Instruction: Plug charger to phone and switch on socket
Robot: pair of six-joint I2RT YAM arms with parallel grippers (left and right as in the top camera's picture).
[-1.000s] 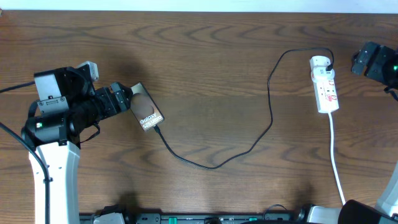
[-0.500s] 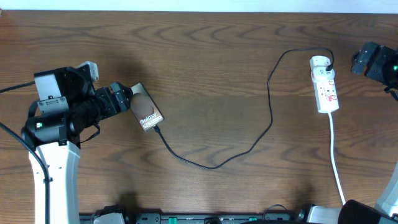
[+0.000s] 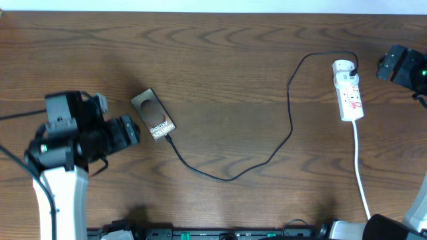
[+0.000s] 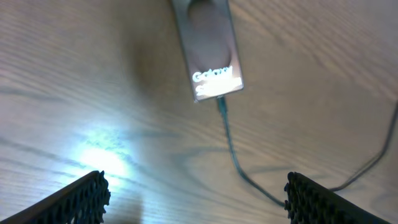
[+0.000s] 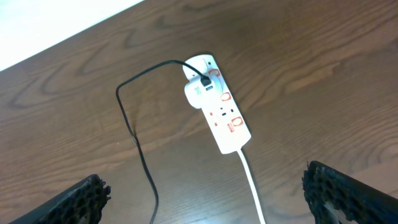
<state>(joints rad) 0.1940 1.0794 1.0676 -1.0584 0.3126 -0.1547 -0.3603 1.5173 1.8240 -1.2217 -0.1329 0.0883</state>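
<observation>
**Cable meets phone; both grippers open and clear**

Nearest you, the socket's white cord (image 3: 361, 175) runs off the near edge of the table (image 3: 220, 53) on the right. Left of it, the charger (image 3: 230, 179) makes its nearest bend around mid-table.

From that bend the black cable climbs left to the phone (image 3: 153, 115). The wrist view shows its tip meeting the phone's near short edge, just under the white "Galaxy" lettering. The phone lies flat on the left half of the table, turned at a slant, with its dark oval patch toward the far end.

Your left gripper (image 4: 196, 182) hangs just near and left of the phone, not touching it. Its fingers (image 4: 84, 198) stand wide apart at the two lower corners of the wrist view. Only bare wood, a bright glare spot and part of the black cable lie between them.

Follow the cable the other way and it rises right, then loops far and over into the far end of the socket (image 3: 349, 92). The socket lies flat on the right side, well apart from the phone, with its length running near to far. In the right wrist view a black plug (image 5: 203, 79) sits in a white block at that far end. Red switches (image 5: 231, 126) show along the strip, but you cannot tell from here whether any is on.

Your right gripper (image 5: 205, 177) sits to the right of the socket's far end, apart from it. Its fingers are spread wide and hold nothing.
</observation>
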